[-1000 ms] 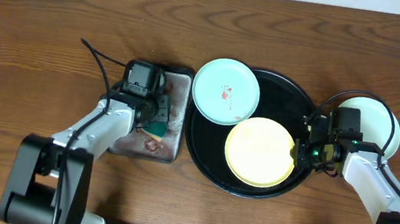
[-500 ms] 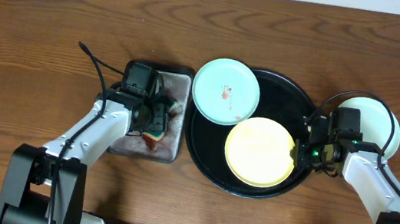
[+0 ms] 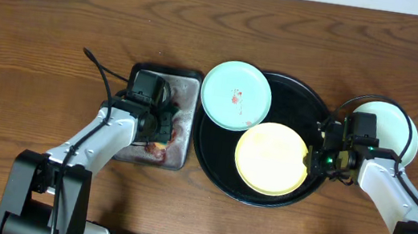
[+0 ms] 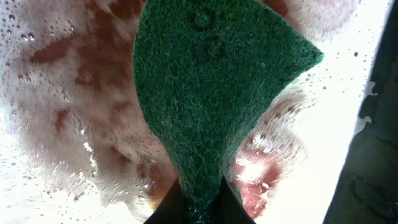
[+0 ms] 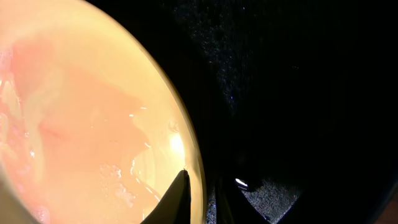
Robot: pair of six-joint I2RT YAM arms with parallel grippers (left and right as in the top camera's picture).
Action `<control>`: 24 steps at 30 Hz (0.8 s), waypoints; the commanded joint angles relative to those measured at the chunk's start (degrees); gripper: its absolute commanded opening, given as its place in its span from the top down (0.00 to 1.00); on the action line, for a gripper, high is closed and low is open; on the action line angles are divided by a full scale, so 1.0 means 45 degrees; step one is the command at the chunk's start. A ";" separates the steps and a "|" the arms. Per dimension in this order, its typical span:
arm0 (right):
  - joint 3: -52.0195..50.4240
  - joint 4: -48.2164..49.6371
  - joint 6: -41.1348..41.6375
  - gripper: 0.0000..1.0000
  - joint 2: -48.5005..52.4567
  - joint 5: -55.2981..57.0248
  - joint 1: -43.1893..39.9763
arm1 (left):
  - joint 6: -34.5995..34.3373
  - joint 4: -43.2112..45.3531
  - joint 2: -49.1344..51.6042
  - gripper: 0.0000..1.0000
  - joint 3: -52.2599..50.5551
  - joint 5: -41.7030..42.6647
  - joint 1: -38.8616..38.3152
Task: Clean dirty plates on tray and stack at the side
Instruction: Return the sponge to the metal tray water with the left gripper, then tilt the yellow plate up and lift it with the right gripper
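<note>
Green sponge [image 4: 211, 93], pinched in left tool [image 4: 202, 200], sits in grey tray [image 3: 189, 86] suds for loading, while right tool [image 5: 202, 194] holds open jaws around yellow plate [image 5: 81, 124] rim, presumably to steady it.

- Yellow plate [image 3: 271, 158]: round, wet with a pinkish film, lying flat in the tray, its right rim between the right jaws.
- Light-blue plate [image 3: 236, 95]: red smear at its centre, resting across the tray's rim, nearer the left jaws.
- Pale plate [image 3: 389, 129]: on the tabletop behind the right jaws.
- Black tray [image 3: 308, 98]: round with a raised rim, beneath the right jaws.
</note>
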 commanded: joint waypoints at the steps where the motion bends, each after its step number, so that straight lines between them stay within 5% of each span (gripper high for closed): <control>1: -0.0078 -0.0005 0.0034 0.89 0.0102 -0.0160 -0.0015 | 0.0083 -0.0427 -0.0267 0.92 0.0398 -0.0262 0.0053; 2: -0.0078 0.0005 0.0034 0.90 0.0102 -0.0160 -0.0015 | 0.0078 -0.0563 -0.0403 0.83 0.0515 -0.0228 0.0053; 3: -0.0078 0.0024 0.0034 0.92 0.0102 -0.0160 -0.0010 | 0.0083 -0.0612 -0.0525 0.58 0.0563 -0.0058 0.0053; 4: -0.0078 0.0053 0.0029 0.95 0.0102 -0.0160 -0.0010 | 0.0083 -0.0627 -0.0641 0.47 0.0568 0.0146 0.0053; 7: -0.0068 0.0204 0.0029 0.99 0.0097 -0.0160 -0.0010 | 0.0083 -0.0758 -0.0743 0.36 0.0568 0.0797 0.0053; 24: 0.0952 -0.0641 -0.0228 0.99 -0.2720 0.1195 -0.0010 | 0.0083 -0.0986 -0.0743 0.33 0.0452 0.0831 0.0053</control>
